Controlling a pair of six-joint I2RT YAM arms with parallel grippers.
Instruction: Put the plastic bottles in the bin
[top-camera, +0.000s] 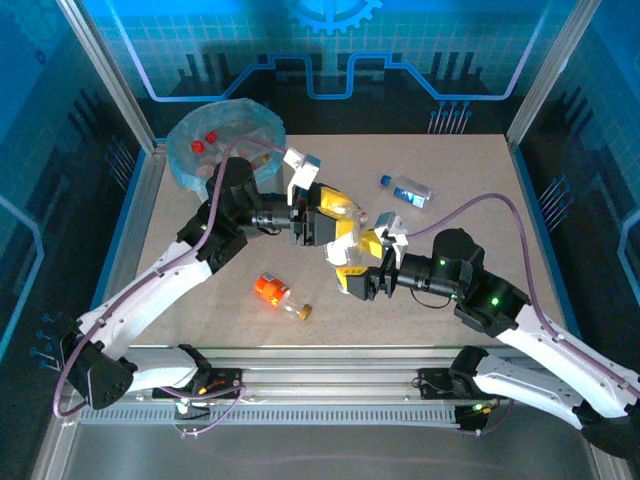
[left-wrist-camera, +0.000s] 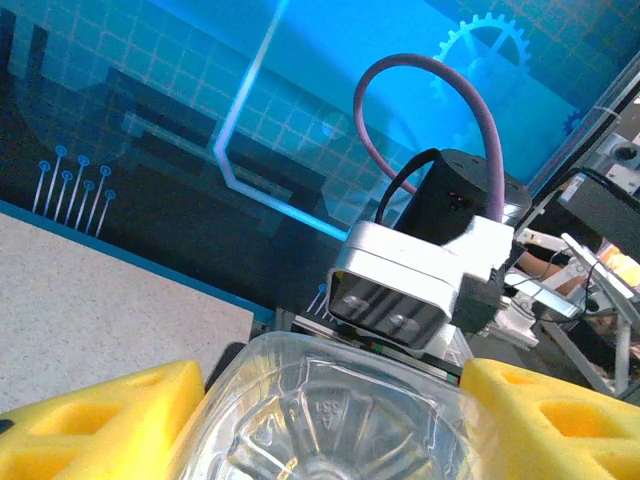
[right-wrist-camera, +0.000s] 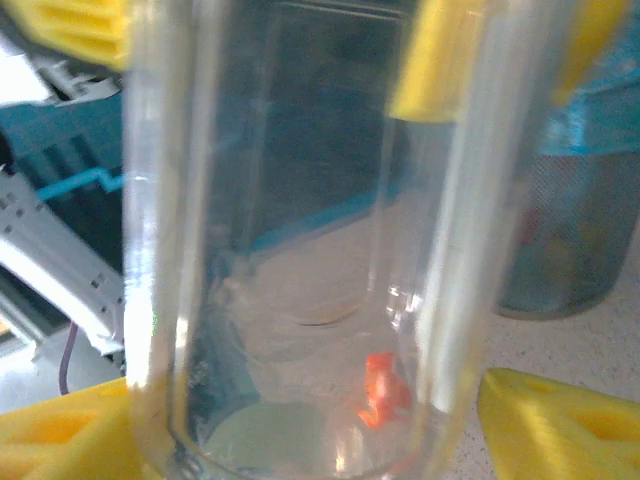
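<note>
Clear plastic bottle (left-wrist-camera: 330, 420) hangs between both arms: left fingers (left-wrist-camera: 100, 420) clamp its base, right fingers (right-wrist-camera: 560, 420) stand apart around it. A weak pinch would likely drop it onto the counter (top-camera: 470, 160), short of the bin (top-camera: 182, 160).

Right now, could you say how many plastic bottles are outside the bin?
3: a clear bottle held mid-table, an orange-labelled bottle near the front, a blue-capped bottle far right. More may be hidden.

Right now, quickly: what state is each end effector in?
Left end effector: closed on the base of the clear bottle.
Right end effector: fingers either side of the same bottle; whether it grips cannot be told.
</note>
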